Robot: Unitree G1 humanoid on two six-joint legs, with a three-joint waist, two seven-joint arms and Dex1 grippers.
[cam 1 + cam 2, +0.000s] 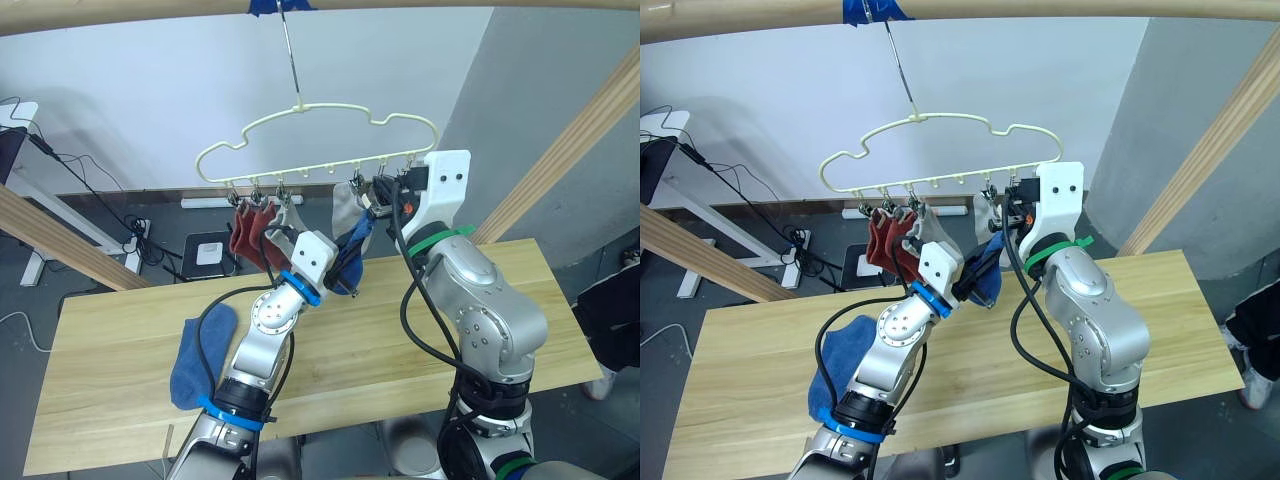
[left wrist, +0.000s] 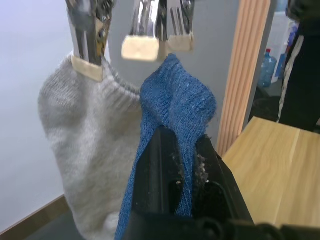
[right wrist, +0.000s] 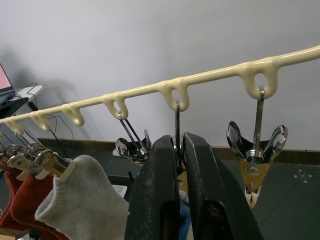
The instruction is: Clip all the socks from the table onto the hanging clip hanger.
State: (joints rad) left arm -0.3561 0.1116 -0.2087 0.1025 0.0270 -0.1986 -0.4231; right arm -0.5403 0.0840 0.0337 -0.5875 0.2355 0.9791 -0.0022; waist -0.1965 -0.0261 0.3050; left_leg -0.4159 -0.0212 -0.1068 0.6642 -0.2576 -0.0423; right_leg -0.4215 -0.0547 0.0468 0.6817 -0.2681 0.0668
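- The clip hanger (image 1: 320, 140) is hanging by its hook from the wooden beam (image 1: 120, 18) above the far edge of the table (image 1: 400, 350).
- Four socks look to be clipped on already: two rust red socks (image 1: 250, 235) at the robot's left end, then a grey sock (image 3: 82, 200) next to them, and another grey sock (image 2: 85, 140) further along.
- The left gripper (image 2: 177, 160) is pinching a blue sock (image 2: 177, 107) between its two fingers – closed tight on the fabric – and is holding the cuff up right under a clip (image 2: 177, 25).
- The cuff is touching or just short of the clip pads; I cannot tell whether the clip is biting it yet.
- The right gripper (image 3: 179, 150) is reaching up at the hanger with its fingers squeezed together around a clip (image 3: 176, 125), apparently pressing it open for the blue sock.
- An empty clip (image 3: 256, 160) is hanging just beside it at the robot's right end.
- One more blue sock (image 1: 200, 355) is lying on the table by the left arm, well apart from the hanger.
- So the job is looking about two thirds done – the fifth sock is going on, and the sixth is waiting for that last free clip.
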